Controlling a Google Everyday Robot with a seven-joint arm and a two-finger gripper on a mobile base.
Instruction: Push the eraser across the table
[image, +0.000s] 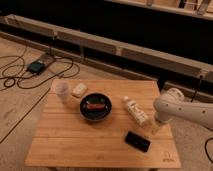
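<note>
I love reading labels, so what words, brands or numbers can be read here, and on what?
No text is readable.
Small dark logo mark at a corner of the light wooden table: too blurred to read.
Dark print on the white bottle lying on its side: too small to read.
The robot's gripper, low at the table's right edge beside the bottle: no lettering visible.
</note>
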